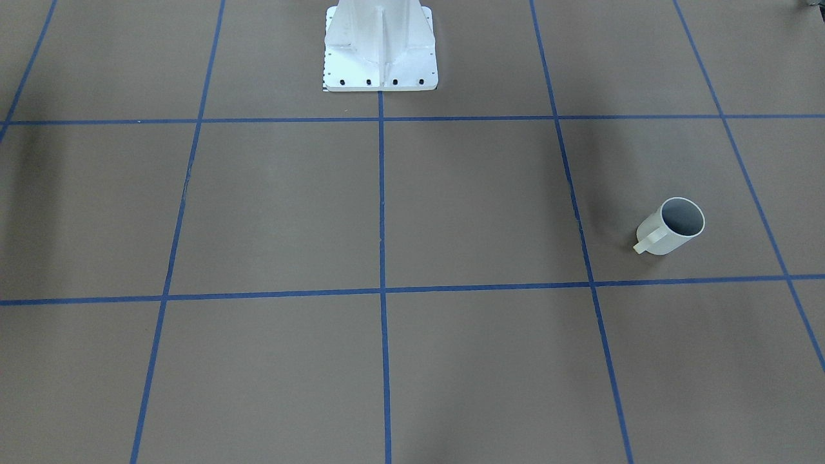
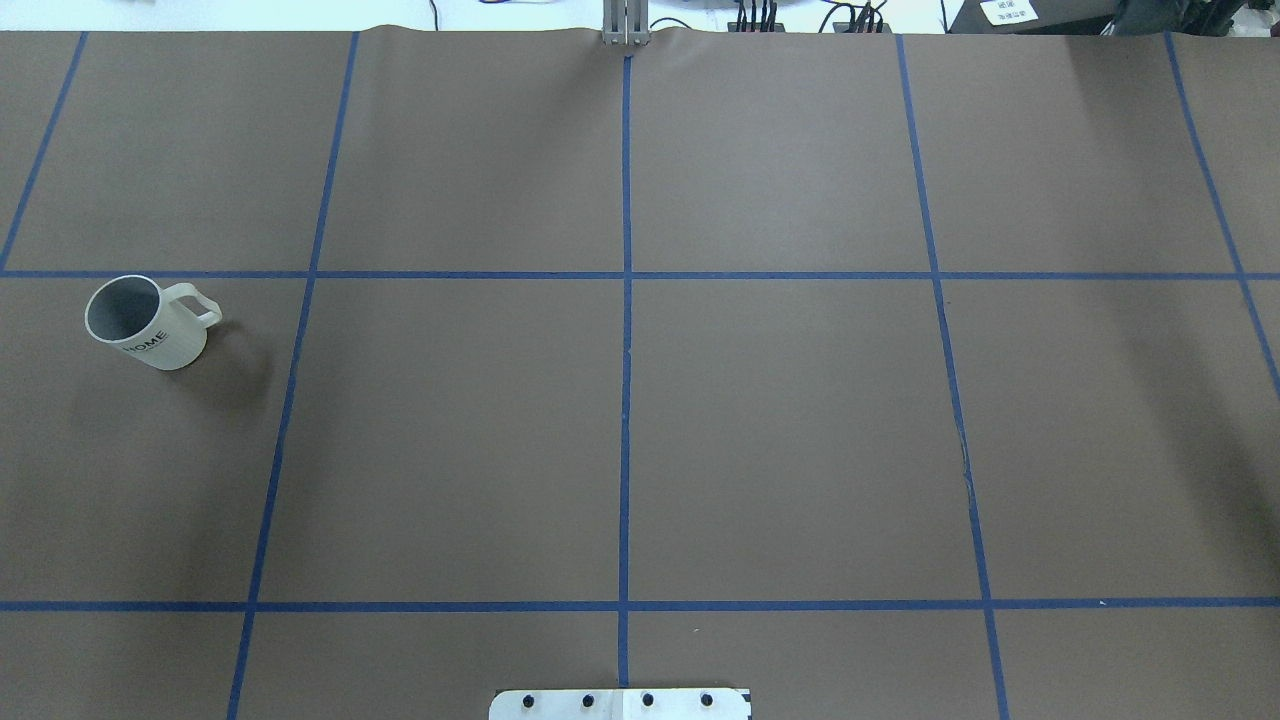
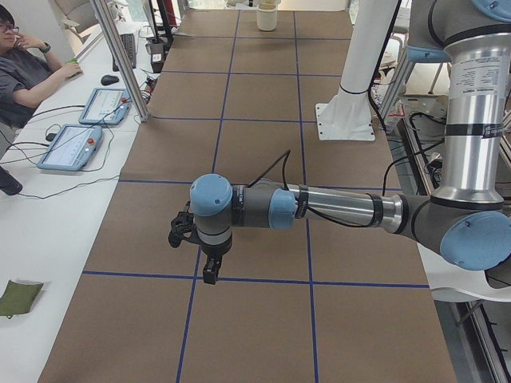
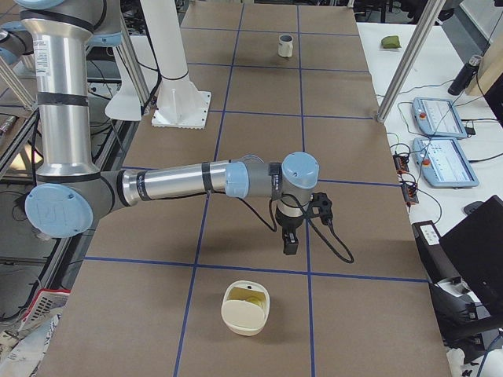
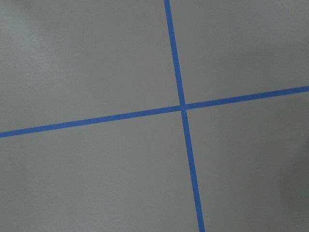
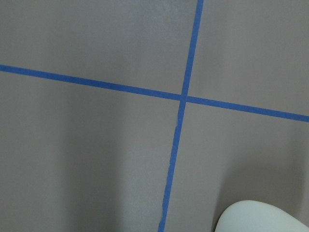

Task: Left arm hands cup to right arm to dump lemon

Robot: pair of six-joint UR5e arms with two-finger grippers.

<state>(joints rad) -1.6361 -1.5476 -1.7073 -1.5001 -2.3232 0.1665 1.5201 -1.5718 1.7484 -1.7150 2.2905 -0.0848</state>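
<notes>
A long table (image 2: 780, 430) covered in brown paper fills every view. Blue tape lines (image 2: 625, 400) divide it into large squares.

My left arm (image 3: 343, 209) has one segment upright beside the table. It bends at the elbow, lays its forearm level out over the paper, and turns its wrist downward. My right arm (image 4: 177, 182) holds the mirror of that pose at the opposite end of the table.

A white mounting pedestal (image 1: 380, 51) is bolted at the middle of the table's edge on my side. An operator (image 3: 24, 76) sits at a white side bench, with teach pendants (image 3: 76, 148) lying on it.

A cream-white bowl (image 4: 246, 310) sits on the paper near my right arm's wrist, toward that end of the table.

The mug (image 2: 147, 322) stands upright on my left side of the table. Its long axis is vertical, its open mouth faces up, and it is grey inside. The handle points toward my right and away from me. The word HOME on its wall faces me.

My left pincer (image 3: 209, 275) hangs pointing straight down above the paper, near a tape line. My right pincer (image 4: 289, 247) hangs the same way. Only the side cameras show them, so I cannot tell how far either is parted, but neither grips anything.

Yellow-green lemon pieces (image 4: 251, 297) lie inside the bowl.
</notes>
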